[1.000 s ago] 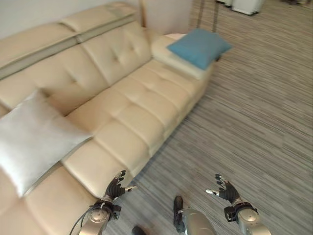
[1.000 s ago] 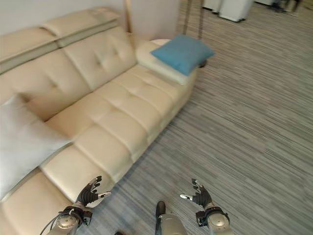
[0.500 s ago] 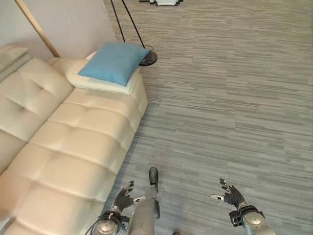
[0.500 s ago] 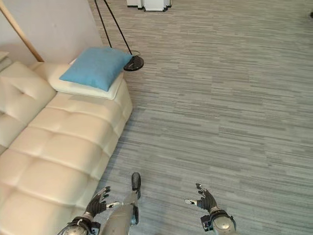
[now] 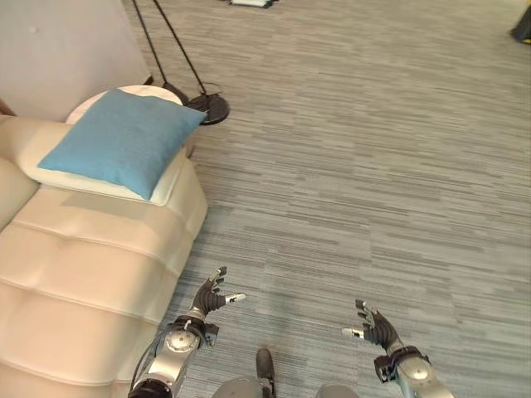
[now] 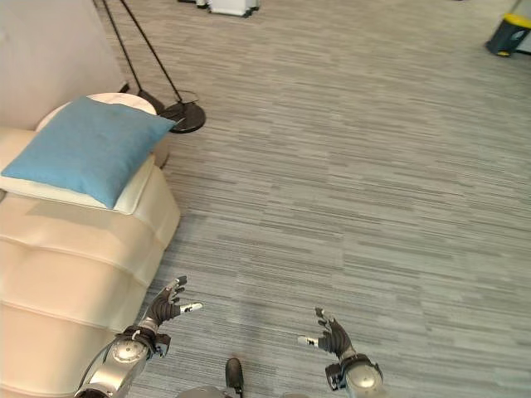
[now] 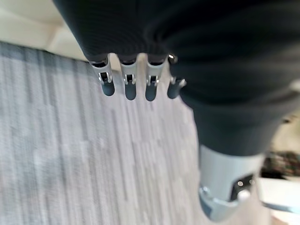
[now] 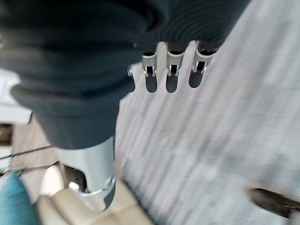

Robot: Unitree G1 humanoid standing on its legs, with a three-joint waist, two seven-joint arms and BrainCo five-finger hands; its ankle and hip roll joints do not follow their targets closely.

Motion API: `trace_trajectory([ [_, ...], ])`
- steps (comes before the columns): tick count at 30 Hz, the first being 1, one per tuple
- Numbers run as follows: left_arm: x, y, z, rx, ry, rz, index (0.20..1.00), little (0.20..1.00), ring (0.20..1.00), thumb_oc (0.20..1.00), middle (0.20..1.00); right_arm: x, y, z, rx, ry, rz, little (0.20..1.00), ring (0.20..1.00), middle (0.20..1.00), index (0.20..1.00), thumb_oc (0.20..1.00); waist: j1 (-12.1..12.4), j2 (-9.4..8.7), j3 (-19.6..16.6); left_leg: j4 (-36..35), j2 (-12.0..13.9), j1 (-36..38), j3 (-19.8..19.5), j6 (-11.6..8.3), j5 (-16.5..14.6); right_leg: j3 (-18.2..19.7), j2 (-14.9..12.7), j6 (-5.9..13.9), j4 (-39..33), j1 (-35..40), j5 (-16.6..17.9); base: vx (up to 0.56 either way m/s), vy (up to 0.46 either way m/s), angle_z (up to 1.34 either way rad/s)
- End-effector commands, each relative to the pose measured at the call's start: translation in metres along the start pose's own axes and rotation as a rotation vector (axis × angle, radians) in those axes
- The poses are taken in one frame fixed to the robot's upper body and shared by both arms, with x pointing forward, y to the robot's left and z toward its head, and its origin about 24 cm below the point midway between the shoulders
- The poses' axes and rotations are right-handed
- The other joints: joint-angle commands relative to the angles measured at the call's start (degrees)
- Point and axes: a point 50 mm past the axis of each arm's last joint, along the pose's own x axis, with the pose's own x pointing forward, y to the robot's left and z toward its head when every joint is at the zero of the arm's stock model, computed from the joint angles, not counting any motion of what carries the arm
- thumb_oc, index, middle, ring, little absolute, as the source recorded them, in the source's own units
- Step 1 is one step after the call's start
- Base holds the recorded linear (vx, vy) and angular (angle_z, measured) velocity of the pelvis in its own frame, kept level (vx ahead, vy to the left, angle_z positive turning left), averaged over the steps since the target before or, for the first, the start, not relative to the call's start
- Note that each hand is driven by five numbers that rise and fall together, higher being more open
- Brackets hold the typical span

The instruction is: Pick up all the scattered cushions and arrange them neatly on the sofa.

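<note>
The camera has swung toward open floor; both the left hand (image 5: pixel 209 297) and right hand (image 5: pixel 372 327) hover empty, fingers spread. Blue cushion (image 5: pixel 116 139) lies upper left on the sofa (image 5: pixel 75 265) arm, so searching goes on.

Blue cushion (image 5: pixel 119 152), cream sofa (image 5: pixel 75 274) (tufted), grey striped floor (image 5: pixel 373 166)

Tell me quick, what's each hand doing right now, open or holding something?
Left hand: open, fingers relaxed, holding nothing, over the floor by the sofa.
Right hand: open, fingers relaxed, holding nothing, over the floor.
</note>
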Motion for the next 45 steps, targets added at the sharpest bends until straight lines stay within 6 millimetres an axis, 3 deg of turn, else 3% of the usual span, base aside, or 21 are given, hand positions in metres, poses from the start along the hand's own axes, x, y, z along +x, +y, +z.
trace_trajectory([
  [1, -0.010, 0.008, -0.006, 0.018, -0.012, 0.009, 1.000, 1.000, 1.000, 1.000, 1.000, 0.001, -0.015, 0.012, -0.002, -0.074, -0.049, 1.000, 1.000, 1.000, 1.000, 1.000, 0.4, -2.04, -0.4, 3.9, 3.9, -2.4, -0.3, -10.13, -2.9, -0.7, 0.8, 1.22, -20.0, 3.9, 14.7, 0.20, 0.004, 0.49],
  [6, -0.013, 0.003, -0.011, 0.023, 0.005, -0.012, 1.000, 1.000, 1.000, 1.000, 1.000, -0.005, -0.020, 0.003, 0.001, -0.046, -0.068, 1.000, 1.000, 1.000, 1.000, 1.000, -0.7, -2.44, 0.4, 5.5, 2.1, -0.1, -3.1, -10.70, -5.1, 0.9, 2.5, 0.79, -23.3, 5.3, 14.5, 0.18, -0.060, 0.63],
  [10, -0.014, 0.003, -0.017, 0.006, 0.031, 0.000, 1.000, 1.000, 1.000, 1.000, 1.000, -0.010, -0.027, -0.003, 0.002, -0.031, -0.097, 1.000, 1.000, 1.000, 1.000, 1.000, -0.7, -2.60, -0.7, 9.7, 1.7, -1.3, -3.6, -13.20, -6.2, 0.0, 2.6, -0.50, -27.8, 9.0, 14.8, 0.16, -0.130, 0.70],
  [12, -0.012, 0.005, -0.018, -0.009, 0.040, 0.023, 1.000, 1.000, 1.000, 1.000, 1.000, -0.012, -0.034, 0.000, -0.007, -0.042, -0.115, 1.000, 1.000, 1.000, 1.000, 1.000, -0.7, -2.97, -0.1, 17.9, 2.9, -4.9, -2.8, -15.19, -5.5, -1.2, 2.1, -1.95, -28.6, 11.2, 13.7, 0.13, -0.089, 0.86],
  [16, -0.011, 0.007, -0.018, -0.016, 0.042, 0.034, 1.000, 1.000, 1.000, 1.000, 1.000, -0.013, -0.036, -0.002, -0.006, -0.037, -0.119, 1.000, 1.000, 1.000, 1.000, 1.000, -0.4, -3.16, -0.4, 14.7, 5.6, -6.7, -0.2, -14.38, -5.7, -2.5, 1.8, -2.22, -29.8, 13.1, 12.1, 0.14, 0.015, 0.41],
  [19, -0.011, 0.012, -0.017, -0.019, 0.039, 0.064, 1.000, 1.000, 1.000, 1.000, 1.000, -0.012, -0.036, 0.000, -0.016, -0.038, -0.125, 1.000, 1.000, 1.000, 1.000, 1.000, 1.1, -3.52, -1.1, 6.7, 8.8, -11.6, -1.7, -15.13, 0.5, -2.5, 2.1, -1.65, -31.6, 15.4, 10.6, 0.26, 0.068, 0.22],
  [21, -0.011, 0.012, -0.017, -0.030, 0.039, 0.071, 1.000, 1.000, 1.000, 1.000, 1.000, -0.010, -0.037, 0.001, -0.024, -0.039, -0.128, 1.000, 1.000, 1.000, 1.000, 1.000, 1.4, -3.74, -1.0, 4.4, 9.8, -13.1, -1.5, -15.50, 1.5, -2.6, 1.6, -1.33, -31.9, 16.6, 9.7, 0.33, 0.144, 0.04],
  [23, -0.011, 0.012, -0.017, -0.045, 0.044, 0.082, 1.000, 1.000, 1.000, 1.000, 1.000, -0.009, -0.037, 0.002, -0.036, -0.040, -0.132, 1.000, 1.000, 1.000, 1.000, 1.000, 1.8, -3.68, -1.1, 3.4, 11.7, -14.9, 0.5, -15.91, 2.6, -2.4, 0.9, -0.89, -31.3, 18.0, 8.6, 0.42, 0.251, 0.15],
  [24, -0.014, 0.012, -0.021, -0.058, 0.054, 0.082, 1.000, 1.000, 1.000, 1.000, 1.000, -0.010, -0.035, 0.005, -0.040, -0.055, -0.117, 1.000, 1.000, 1.000, 1.000, 1.000, 2.0, -2.46, -2.2, 2.4, 12.9, -13.1, 2.4, -16.04, 4.8, -2.4, 0.8, -0.21, -30.0, 19.7, 7.2, 0.43, 0.294, 0.54],
  [29, -0.015, 0.014, -0.024, -0.040, 0.068, 0.083, 1.000, 1.000, 1.000, 1.000, 1.000, -0.008, -0.026, 0.009, -0.042, -0.070, -0.080, 1.000, 1.000, 1.000, 1.000, 1.000, 2.5, -3.49, -3.0, 8.1, 9.9, -12.9, 2.7, -14.25, 2.3, -1.3, -3.0, 1.33, -23.1, 19.2, 9.9, 0.36, 0.248, -0.14],
  [30, -0.015, 0.017, -0.023, -0.033, 0.061, 0.087, 1.000, 1.000, 1.000, 1.000, 1.000, -0.006, -0.021, 0.012, -0.043, -0.081, -0.062, 1.000, 1.000, 1.000, 1.000, 1.000, 2.8, -4.04, -3.1, 9.0, 8.6, -12.1, 3.2, -13.20, 0.8, -0.9, -4.6, 2.33, -19.9, 18.1, 13.5, 0.36, 0.348, -0.07],
  [31, -0.013, 0.025, -0.016, -0.023, 0.031, 0.108, 1.000, 1.000, 1.000, 1.000, 1.000, 0.000, -0.014, 0.026, -0.042, -0.137, -0.035, 1.000, 1.000, 1.000, 1.000, 1.000, 3.4, -4.05, -2.4, 9.4, 6.4, -8.7, 4.5, -10.61, -2.4, -2.1, -8.0, 3.27, -10.2, 14.3, 20.9, 0.46, 0.416, -0.33],
  [32, -0.013, 0.027, -0.015, -0.016, 0.031, 0.108, 1.000, 1.000, 1.000, 1.000, 1.000, 0.001, -0.012, 0.029, -0.041, -0.145, -0.028, 1.000, 1.000, 1.000, 1.000, 1.000, 3.3, -3.70, -2.1, 9.0, 6.0, -7.0, 4.3, -9.98, -2.9, -1.8, -7.7, 2.82, -7.4, 12.5, 22.4, 0.57, 0.418, -0.26],
  [34, -0.014, 0.028, -0.016, -0.017, 0.033, 0.111, 1.000, 1.000, 1.000, 1.000, 1.000, 0.001, -0.010, 0.029, -0.048, -0.146, -0.011, 1.000, 1.000, 1.000, 1.000, 1.000, 2.0, -2.34, -1.5, 7.0, 5.0, -3.3, 2.4, -9.31, -3.7, -0.2, -3.6, 2.08, -4.8, 7.5, 20.7, 0.47, 0.175, -0.12],
  [37, -0.017, 0.021, -0.026, -0.028, 0.070, 0.096, 1.000, 1.000, 1.000, 1.000, 1.000, -0.001, -0.014, 0.024, -0.047, -0.126, -0.021, 1.000, 1.000, 1.000, 1.000, 1.000, -0.1, -1.77, -0.5, 4.5, 2.6, 2.1, -1.4, -9.43, -6.0, -0.3, 0.5, 1.17, -16.4, 1.8, 16.7, 0.51, 0.005, 0.54],
  [39, -0.016, 0.017, -0.026, -0.034, 0.071, 0.094, 1.000, 1.000, 1.000, 1.000, 1.000, -0.001, -0.017, 0.023, -0.063, -0.115, -0.030, 1.000, 1.000, 1.000, 1.000, 1.000, -1.4, -1.89, 0.2, 3.9, 1.0, 5.1, -4.0, -9.82, -7.9, 1.5, 1.0, 2.43, -27.7, -1.5, 20.5, 0.76, -0.159, 1.12],
  [40, -0.013, 0.016, -0.023, -0.031, 0.061, 0.095, 1.000, 1.000, 1.000, 1.000, 1.000, -0.002, -0.018, 0.018, -0.078, -0.092, -0.026, 1.000, 1.000, 1.000, 1.000, 1.000, -2.9, -1.82, 0.3, 4.7, 0.2, 8.8, -7.0, -10.73, -11.2, 3.1, 0.2, 3.48, -32.8, -3.0, 22.6, 0.96, -0.347, 1.24],
  [42, -0.014, 0.013, -0.026, -0.030, 0.070, 0.083, 1.000, 1.000, 1.000, 1.000, 1.000, -0.004, -0.020, 0.014, -0.069, -0.080, -0.033, 1.000, 1.000, 1.000, 1.000, 1.000, -3.2, -2.13, -0.4, 6.6, 0.0, 10.0, -8.4, -11.60, -12.0, 3.4, -0.2, 2.71, -31.6, -1.4, 23.8, 0.60, -0.276, 1.00],
  [43, -0.014, 0.011, -0.026, -0.030, 0.071, 0.076, 1.000, 1.000, 1.000, 1.000, 1.000, -0.006, -0.023, 0.012, -0.066, -0.073, -0.043, 1.000, 1.000, 1.000, 1.000, 1.000, -3.6, -2.04, -0.8, 9.1, 0.2, 9.6, -8.8, -12.78, -11.0, 3.4, 0.0, 2.25, -30.9, -0.4, 24.1, 0.30, -0.232, 1.38],
  [44, -0.012, 0.009, -0.024, -0.043, 0.067, 0.072, 1.000, 1.000, 1.000, 1.000, 1.000, -0.008, -0.031, 0.012, -0.065, -0.077, -0.069, 1.000, 1.000, 1.000, 1.000, 1.000, -3.9, -1.95, -1.0, 16.8, 1.9, 7.2, -7.5, -15.57, -7.2, 2.1, -0.1, 1.13, -30.4, 1.9, 23.3, 0.30, -0.232, 1.41],
  [45, -0.012, 0.009, -0.024, -0.043, 0.067, 0.072, 1.000, 1.000, 1.000, 1.000, 1.000, -0.008, -0.031, 0.012, -0.065, -0.077, -0.069, 1.000, 1.000, 1.000, 1.000, 1.000, -3.9, -1.94, -1.0, 16.9, 1.9, 7.2, -7.6, -15.57, -7.2, 2.1, -0.1, 1.13, -30.4, 1.9, 23.3, 0.34, -0.324, 0.97],
])
